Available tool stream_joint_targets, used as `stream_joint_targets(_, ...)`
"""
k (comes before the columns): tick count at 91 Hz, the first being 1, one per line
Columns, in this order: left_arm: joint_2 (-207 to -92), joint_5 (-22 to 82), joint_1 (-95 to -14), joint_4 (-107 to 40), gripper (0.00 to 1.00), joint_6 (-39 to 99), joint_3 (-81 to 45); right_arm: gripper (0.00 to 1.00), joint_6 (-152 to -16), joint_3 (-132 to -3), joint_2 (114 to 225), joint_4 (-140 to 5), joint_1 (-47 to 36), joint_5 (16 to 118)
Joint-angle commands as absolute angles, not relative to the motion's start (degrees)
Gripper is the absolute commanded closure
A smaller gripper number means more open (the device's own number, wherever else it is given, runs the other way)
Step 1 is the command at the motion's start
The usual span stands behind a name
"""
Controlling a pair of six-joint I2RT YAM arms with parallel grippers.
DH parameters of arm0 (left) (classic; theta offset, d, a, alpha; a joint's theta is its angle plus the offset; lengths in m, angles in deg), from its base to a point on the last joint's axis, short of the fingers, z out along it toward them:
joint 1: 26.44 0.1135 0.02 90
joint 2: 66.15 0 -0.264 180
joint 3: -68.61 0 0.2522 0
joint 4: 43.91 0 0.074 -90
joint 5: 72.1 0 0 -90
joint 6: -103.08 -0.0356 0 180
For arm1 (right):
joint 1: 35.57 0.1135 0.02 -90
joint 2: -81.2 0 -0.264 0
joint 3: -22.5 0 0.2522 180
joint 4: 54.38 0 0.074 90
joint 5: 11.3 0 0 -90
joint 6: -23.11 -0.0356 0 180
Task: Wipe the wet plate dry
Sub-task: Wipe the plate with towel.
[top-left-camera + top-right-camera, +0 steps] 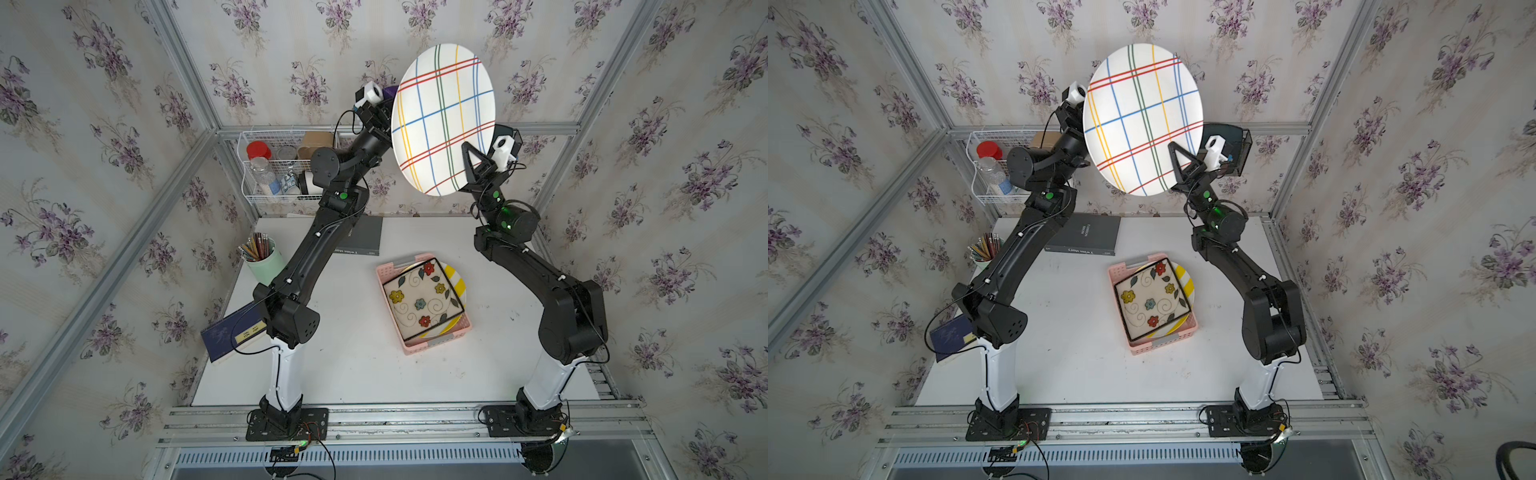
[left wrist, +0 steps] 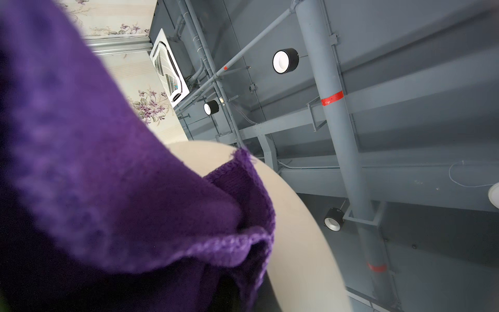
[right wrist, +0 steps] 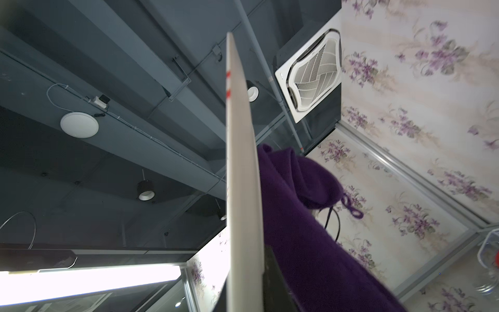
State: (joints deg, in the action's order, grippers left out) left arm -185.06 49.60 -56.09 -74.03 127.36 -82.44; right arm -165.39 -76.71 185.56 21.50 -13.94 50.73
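A round white plate (image 1: 442,120) (image 1: 1142,120) with red, blue, yellow and green stripes stands on edge high above the table, striped face toward the top views. My right gripper (image 1: 467,147) (image 1: 1172,145) is shut on its lower right rim; the right wrist view shows the plate's rim (image 3: 241,175) edge-on beside one black finger (image 3: 272,283). My left gripper (image 1: 376,116) reaches behind the plate's left side, its fingertips hidden. It is shut on a purple cloth (image 2: 108,175) (image 3: 310,216) that lies against the plate's plain back (image 2: 297,229). A bit of cloth (image 1: 390,90) shows past the rim.
A pink basket (image 1: 384,274) on the table holds a square floral plate (image 1: 422,301) over a yellow-striped one. A wire basket (image 1: 286,166) of jars hangs at the back left. A green pencil cup (image 1: 264,257), a grey book (image 1: 361,241) and a blue book (image 1: 232,336) lie left.
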Motion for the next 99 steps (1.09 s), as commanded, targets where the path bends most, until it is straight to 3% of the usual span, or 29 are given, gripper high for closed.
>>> stream_joint_targets(1, -185.79, 52.23, -57.16, -76.86, 1.0, 127.9, -83.27, 1.0, -163.0, -83.18, 188.89, 17.47, -12.22, 49.65)
stream_joint_targets(15, -185.01, 56.39, -58.06, -76.96, 1.0, 126.62, -81.49, 1.0, -162.46, -104.56, 197.98, 9.51, -14.74, 52.09)
stream_joint_targets(25, -182.55, 58.81, -57.15, -79.84, 1.0, 125.86, -74.71, 1.0, -161.63, -110.76, 200.84, 5.0, -18.13, 54.65)
stream_joint_targets(46, -172.25, 64.67, -51.83, -86.0, 1.0, 123.73, -54.09, 1.0, -159.01, -91.99, 190.76, 6.87, -24.65, 59.71)
stream_joint_targets(61, -163.09, 68.72, -47.18, -74.33, 1.0, 110.85, -42.6, 1.0, -153.97, -80.0, 183.15, 1.74, -25.52, 57.12)
stream_joint_targets(88, -164.45, 65.65, -46.75, -30.24, 1.0, 72.98, -55.83, 1.0, -144.12, -73.54, 177.28, -8.44, -19.78, 53.77)
stream_joint_targets(99, -165.82, 63.31, -46.84, -25.38, 1.0, 66.77, -58.34, 1.0, -141.87, -73.33, 176.72, -11.21, -17.17, 53.59)
